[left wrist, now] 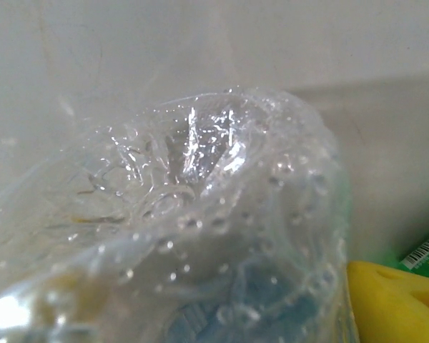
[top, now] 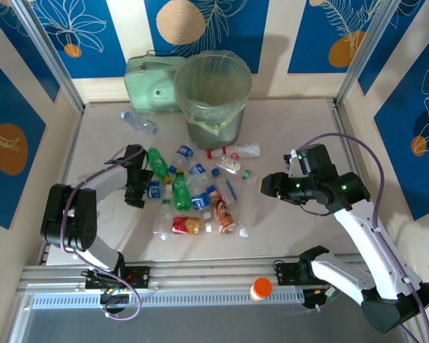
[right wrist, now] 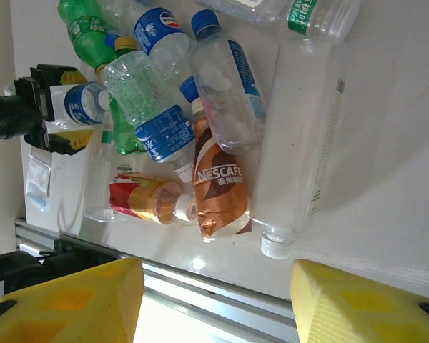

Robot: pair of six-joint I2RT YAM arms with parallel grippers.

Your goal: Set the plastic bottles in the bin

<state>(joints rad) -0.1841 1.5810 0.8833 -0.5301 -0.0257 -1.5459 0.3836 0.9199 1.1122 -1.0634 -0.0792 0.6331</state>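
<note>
Top external — left jaws astride a blue-labelled bottle (top: 154, 189), bin (top: 218, 132) beyond

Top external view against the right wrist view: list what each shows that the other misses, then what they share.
Top external, not right wrist: the bin, the mint-green case beside it, the orange-capped jar on the near rail. Right wrist, not top external: the yellow pads of the right gripper, standing apart, and a readable Nescafe label on the brown bottle. Both: the heap of plastic bottles and the left gripper straddling a blue-labelled clear bottle.
</note>
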